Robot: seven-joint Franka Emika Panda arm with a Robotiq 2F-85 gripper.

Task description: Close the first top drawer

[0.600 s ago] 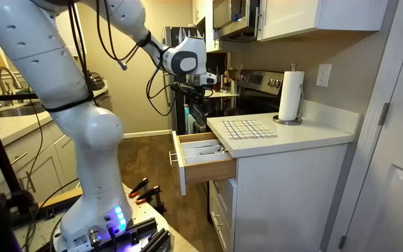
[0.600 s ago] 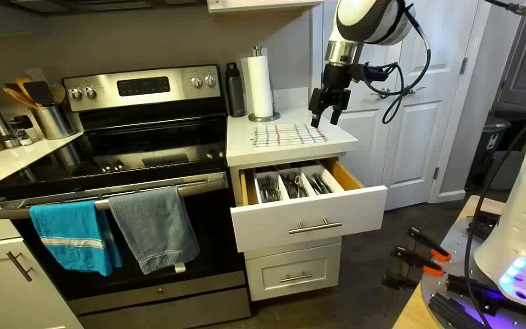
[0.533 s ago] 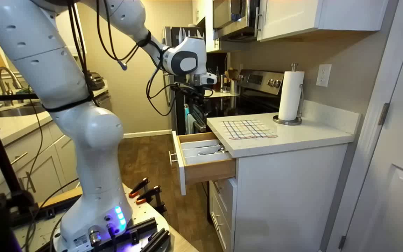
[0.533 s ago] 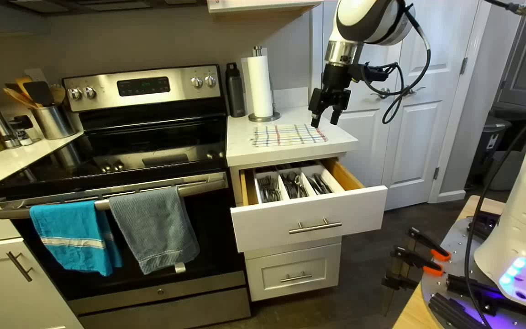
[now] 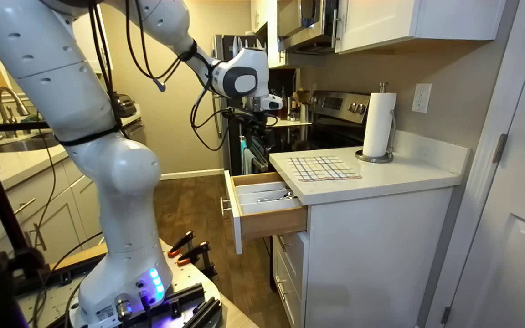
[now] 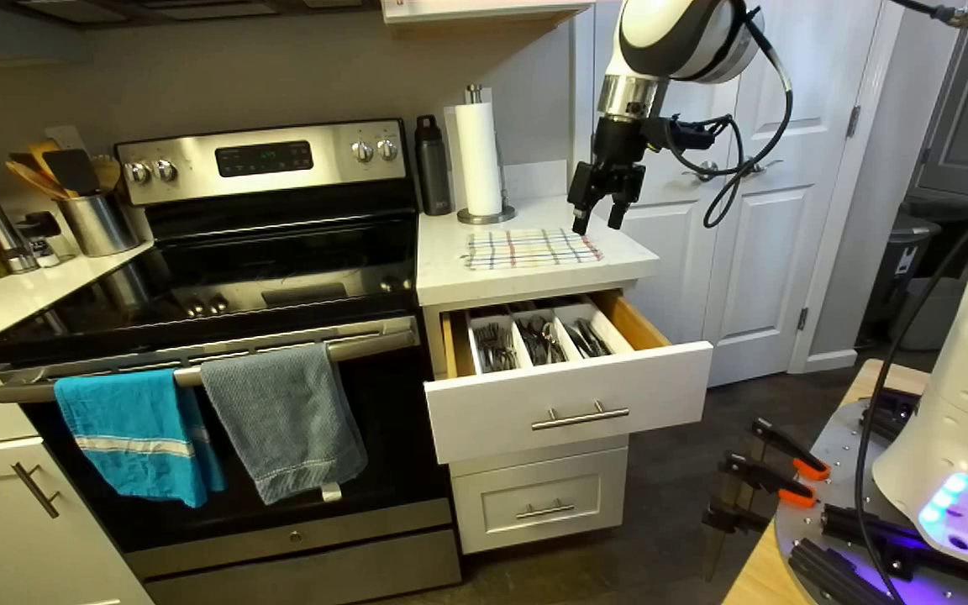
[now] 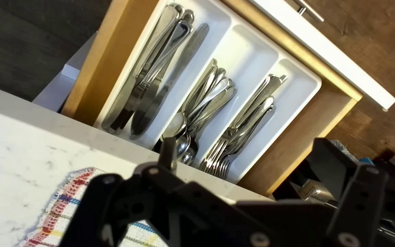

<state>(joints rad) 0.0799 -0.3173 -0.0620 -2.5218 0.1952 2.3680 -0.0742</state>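
The white top drawer [image 6: 492,420] stands pulled well out below the counter in both exterior views; its side shows in an exterior view [image 5: 274,223]. A metal bar handle [image 6: 581,416] is on its front. A white tray inside holds knives, spoons and forks; the wrist view looks down on the drawer front's top edge [image 7: 334,55]. My gripper [image 6: 598,220] is open and empty, pointing down above the counter, apart from the drawer. Its spread black fingers also show in the wrist view [image 7: 245,147]. In an exterior view the dark gripper [image 5: 265,139] hangs higher than the countertop.
The white countertop [image 6: 450,281] carries a checked cloth [image 6: 530,249], a paper towel roll [image 6: 478,160] and a dark bottle [image 6: 433,168]. A shut lower drawer [image 6: 539,496] is beneath. The stove [image 6: 282,252] with hanging towels stands beside it. Clamps [image 6: 770,475] stick out from the robot's table.
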